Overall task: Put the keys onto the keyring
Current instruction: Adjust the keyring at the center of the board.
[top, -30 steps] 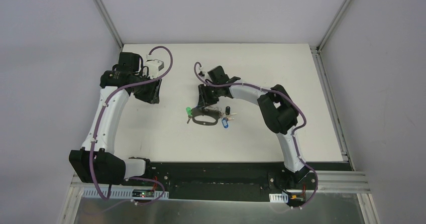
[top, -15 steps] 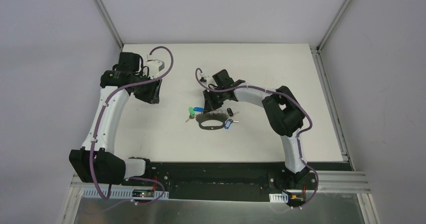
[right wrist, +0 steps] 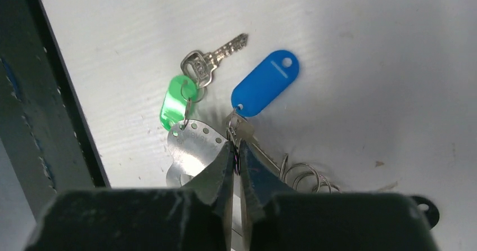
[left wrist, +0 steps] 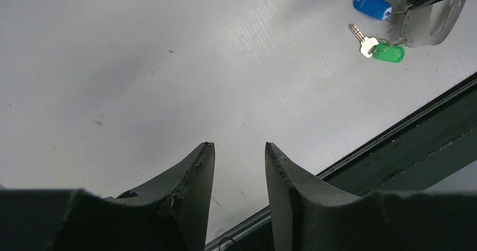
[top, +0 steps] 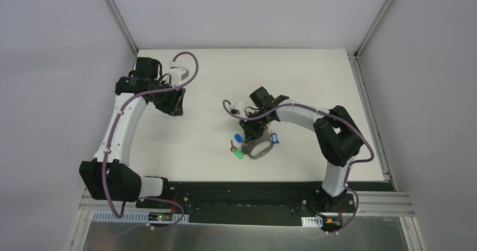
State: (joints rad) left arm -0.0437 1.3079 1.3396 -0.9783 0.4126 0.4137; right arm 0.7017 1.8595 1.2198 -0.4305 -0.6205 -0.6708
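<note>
Right pincer (right wrist: 236, 147): pressed together, pinching the blue-tagged key's small wire ring at the edge of the pale grey oval metal keyring (right wrist: 190, 143) near the front edge of the white desk (right wrist: 365, 48). Green-tagged silver key (right wrist: 209, 61) hooked to its perforated edge; blue-tagged key (right wrist: 264, 83) just beside. Left pincer (left wrist: 239, 147): spread, well apart.

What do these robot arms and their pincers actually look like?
Both the left arm and the right arm have white tube-like links between chunky black joints, with a purple cable looping along each. The left gripper and right gripper each end in two dark, tapering, wedge-shaped fingers.
</note>
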